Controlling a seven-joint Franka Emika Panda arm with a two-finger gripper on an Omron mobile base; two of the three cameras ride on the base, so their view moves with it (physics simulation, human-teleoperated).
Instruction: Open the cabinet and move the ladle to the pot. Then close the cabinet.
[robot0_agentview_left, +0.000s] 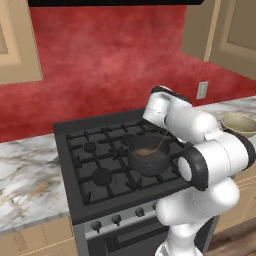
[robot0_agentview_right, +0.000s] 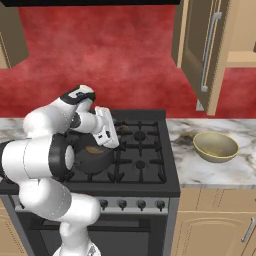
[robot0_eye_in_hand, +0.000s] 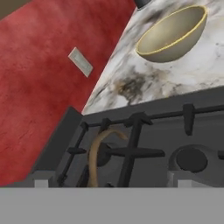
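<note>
The ladle (robot0_agentview_left: 152, 148) already lies in the pot (robot0_agentview_left: 148, 159), scoop end down inside and thin handle leaning up over the rim toward the back right of the stove (robot0_agentview_left: 107, 165). So the moving step looks done, and the step in hand is letting go and pulling away. The claw (robot0_agentview_right: 106, 131) sits low beside the pot; in the hand view the curved ladle handle rises between the 2 light grey tips, but I cannot tell whether they are pinching it or have spread clear.

The cabinet (robot0_agentview_right: 200, 55) hangs open above the marble surface (robot0_agentview_right: 220, 170), its door swung outward with the silver bar handle (robot0_agentview_right: 208, 52) showing. The next move calls for lifting clear of the ladle, then reaching up right to push that door shut, passing above the yellowish bowl (robot0_agentview_right: 215, 146).

No brands, labels or readable writing are visible.
</note>
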